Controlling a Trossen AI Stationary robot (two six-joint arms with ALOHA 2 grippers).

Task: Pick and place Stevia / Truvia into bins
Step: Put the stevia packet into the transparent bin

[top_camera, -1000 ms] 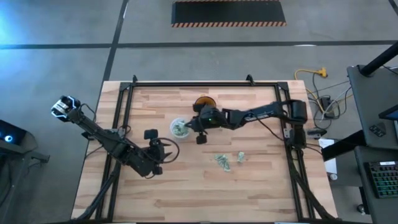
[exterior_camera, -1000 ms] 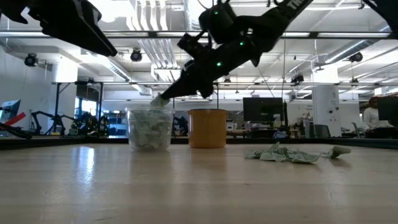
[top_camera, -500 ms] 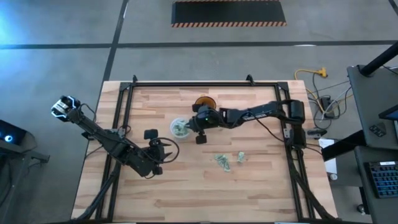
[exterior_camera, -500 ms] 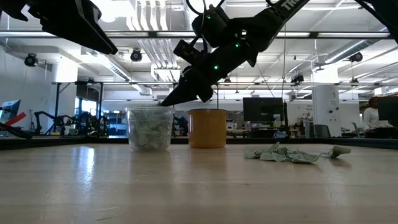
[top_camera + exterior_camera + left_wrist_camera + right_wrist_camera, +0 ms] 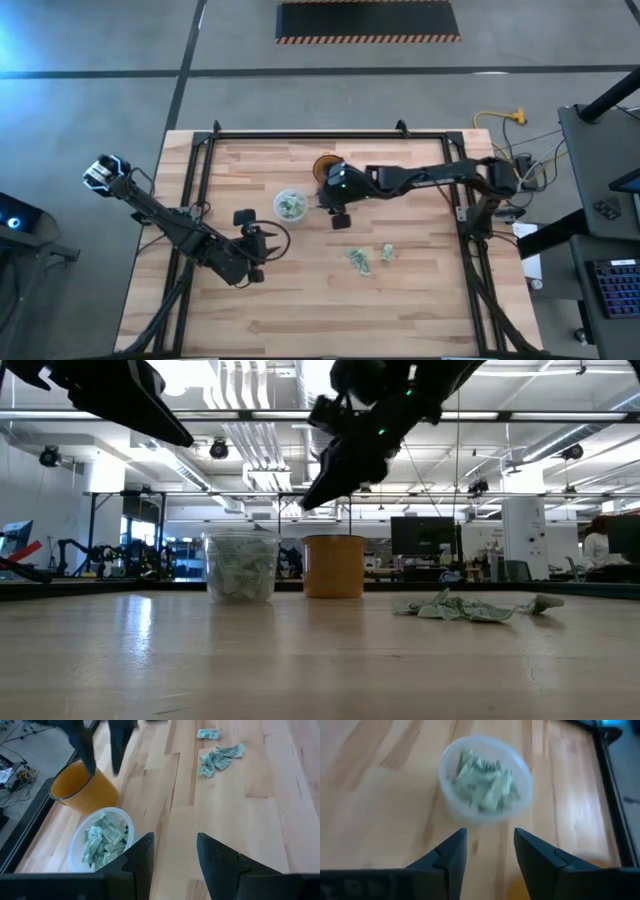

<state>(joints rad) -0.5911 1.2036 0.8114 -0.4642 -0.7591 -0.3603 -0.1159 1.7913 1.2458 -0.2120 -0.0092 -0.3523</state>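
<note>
The translucent cup (image 5: 290,205) stands on its base on the table with several pale green Stevia sachets (image 5: 485,780) in it. An amber cup (image 5: 333,566) stands just beyond it toward the far edge. More sachets (image 5: 358,260) lie loose on the wood to the right and nearer. My right gripper (image 5: 489,845) hangs open and empty above the table, a little to the right of the translucent cup (image 5: 240,567). My left gripper (image 5: 175,855) waits open on the cup's near left side, also empty.
A black frame (image 5: 200,150) borders the table on its left, far and right sides. Bare wood lies between the cups and the loose sachets (image 5: 220,757) and along the near edge. The right arm (image 5: 420,178) reaches across the table's middle from the right.
My right gripper stood low over the translucent cup with a pale sachet at its fingertips. It has let go, then risen and drawn back toward the table's right edge, tipping more steeply down. The sachet no longer shows at its fingers.
</note>
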